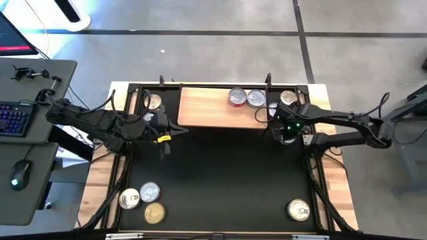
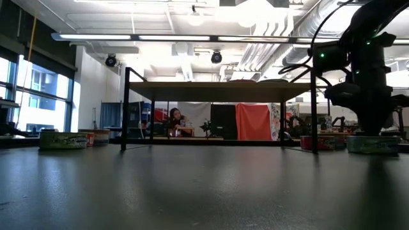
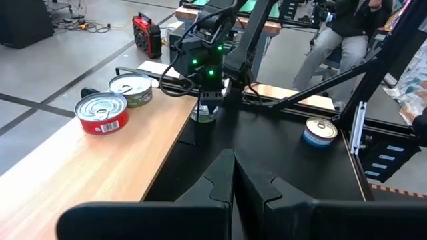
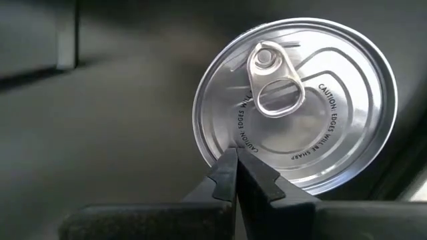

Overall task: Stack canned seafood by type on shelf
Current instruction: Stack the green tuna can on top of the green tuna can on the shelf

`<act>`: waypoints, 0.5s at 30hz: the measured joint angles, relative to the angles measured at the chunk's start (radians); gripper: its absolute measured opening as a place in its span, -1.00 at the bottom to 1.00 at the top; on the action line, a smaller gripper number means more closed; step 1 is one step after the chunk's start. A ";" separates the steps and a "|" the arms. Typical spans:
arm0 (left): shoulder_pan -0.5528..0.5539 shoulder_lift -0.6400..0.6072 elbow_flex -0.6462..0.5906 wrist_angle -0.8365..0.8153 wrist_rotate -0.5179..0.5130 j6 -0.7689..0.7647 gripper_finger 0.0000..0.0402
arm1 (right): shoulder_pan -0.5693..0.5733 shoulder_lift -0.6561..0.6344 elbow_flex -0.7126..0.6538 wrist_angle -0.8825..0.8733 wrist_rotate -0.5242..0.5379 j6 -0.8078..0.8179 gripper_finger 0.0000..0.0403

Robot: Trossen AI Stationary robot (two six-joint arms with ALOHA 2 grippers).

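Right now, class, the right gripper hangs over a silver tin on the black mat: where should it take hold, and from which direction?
Grip the round side wall of the silver tin, coming straight down from above. It lies flat with its pull-tab lid up, so only the wall gives two opposite faces. The right gripper is shut and must open wider than the lid first. The shelf stands close by.

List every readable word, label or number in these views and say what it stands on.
"CAUTION: EDGES" on the silver lid of the can below the right gripper, right of the pull tab.
A second text arc left of the tab: partly hidden, unreadable.
Labels on the red-sided can and the other cans: too small to read.
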 joint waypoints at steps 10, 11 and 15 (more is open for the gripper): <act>0.000 0.000 0.000 0.000 0.000 0.036 -1.00 | 0.191 -0.001 -0.003 0.002 -0.035 0.083 -1.00; 0.000 0.000 0.000 0.000 0.000 0.045 -1.00 | 0.216 -0.001 -0.003 0.006 -0.035 0.105 -1.00; 0.000 0.000 0.000 0.000 0.000 0.070 -1.00 | 0.310 -0.001 -0.003 0.020 -0.034 0.184 -1.00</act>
